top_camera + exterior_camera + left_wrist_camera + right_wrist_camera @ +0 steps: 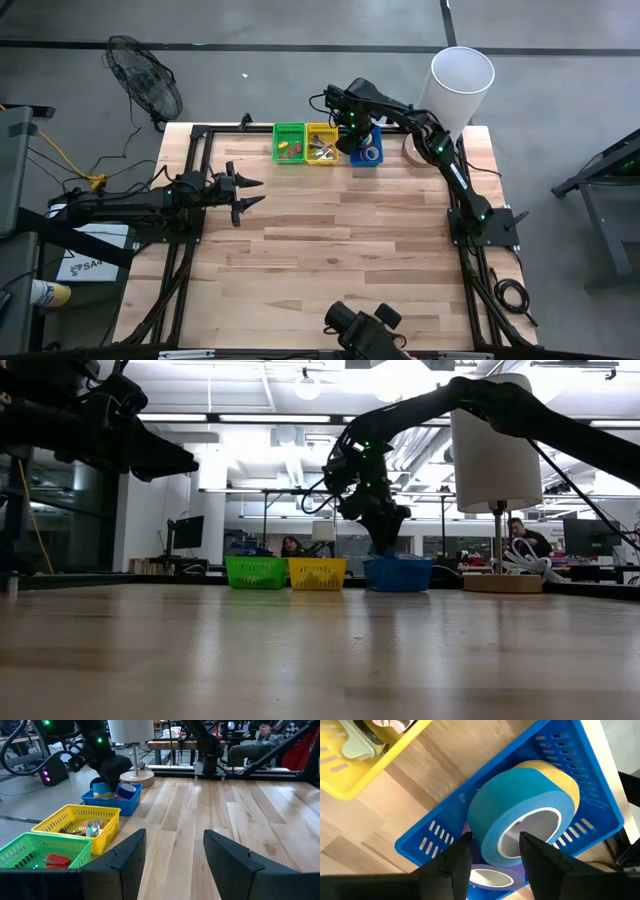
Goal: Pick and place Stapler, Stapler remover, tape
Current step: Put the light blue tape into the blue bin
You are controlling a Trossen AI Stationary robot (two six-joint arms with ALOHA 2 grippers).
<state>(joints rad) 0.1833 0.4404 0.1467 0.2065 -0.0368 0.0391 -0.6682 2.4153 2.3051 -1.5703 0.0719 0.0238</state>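
**High view: right arm bent over the blue basket**

High view shows the pale wooden desk [330, 260] with both arms: the left gripper [247, 192] hovers spread and empty, well apart from the baskets, while the right gripper [358, 137] reaches down into the blue plastic basket [367, 157]. Beside it stand the yellow basket [322, 143] and green basket [289, 143]. The right wrist view reveals the blue tape roll [520, 815] lying in the basket against a yellow roll [560, 780], the fingers [455, 865] spread either side, not pinching it.
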